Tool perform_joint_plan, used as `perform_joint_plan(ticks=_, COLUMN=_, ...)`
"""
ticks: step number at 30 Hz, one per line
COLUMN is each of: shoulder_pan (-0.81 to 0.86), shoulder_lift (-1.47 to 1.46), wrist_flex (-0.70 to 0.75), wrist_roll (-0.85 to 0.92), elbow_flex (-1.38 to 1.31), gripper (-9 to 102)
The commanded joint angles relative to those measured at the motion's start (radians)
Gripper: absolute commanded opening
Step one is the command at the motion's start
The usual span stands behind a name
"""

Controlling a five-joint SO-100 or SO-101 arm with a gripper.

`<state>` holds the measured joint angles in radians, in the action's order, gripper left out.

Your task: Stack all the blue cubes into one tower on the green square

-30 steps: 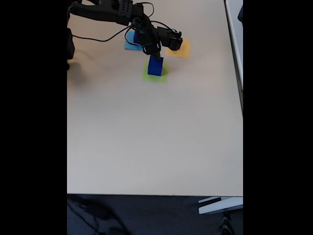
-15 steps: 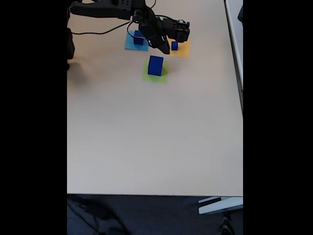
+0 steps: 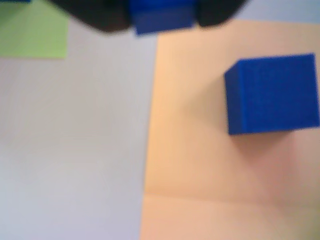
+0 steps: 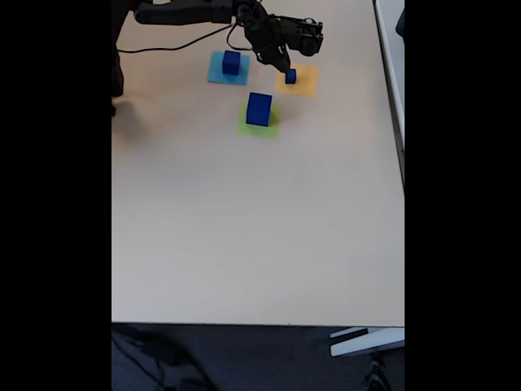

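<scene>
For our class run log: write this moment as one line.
pincer above small cube on orange square | big cube on green square

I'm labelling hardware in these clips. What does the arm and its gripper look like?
The arm is all black, a slim jointed build of blocky segments reaching across the pale table. A thin black cable droops below it. The gripper is black too, tapering to narrow fingers. No markings are legible.

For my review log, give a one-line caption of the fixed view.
Arm's gripper poised above the small blue cube on the orange square; largest cube on the green square.
</scene>
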<state>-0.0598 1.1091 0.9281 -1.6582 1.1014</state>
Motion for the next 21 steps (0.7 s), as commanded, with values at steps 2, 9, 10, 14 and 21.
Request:
perform_joint_plan(ticks=2, shoulder_pan=-0.021, shoulder_lift=0.002, wrist_flex=-0.063, wrist_roll=-0.008, elbow_flex=-0.072, gripper=0)
perform_joint_plan(ticks=9, shoulder_pan=-0.041, shoulder_lift=-0.046, wrist_flex=-0.123, wrist_roll=-0.006, elbow_flex=-0.086, gripper=0)
perform_joint_plan(ticks=10, shoulder_pan=-0.043, shoulder_lift=-0.051, wrist_flex=-0.130, wrist_roll=-0.008, elbow_flex=-0.084, gripper=0)
perform_joint_plan(ticks=14, shoulder_pan=-0.046, shoulder_lift=-0.075, wrist_flex=-0.146, wrist_roll=-0.005, elbow_flex=-0.083, gripper=0)
perform_joint_plan(ticks=21, shoulder_pan=-0.061, shoulder_lift=-0.107, wrist_flex=-0.158, wrist_roll=-0.021, elbow_flex=-0.083, gripper=0)
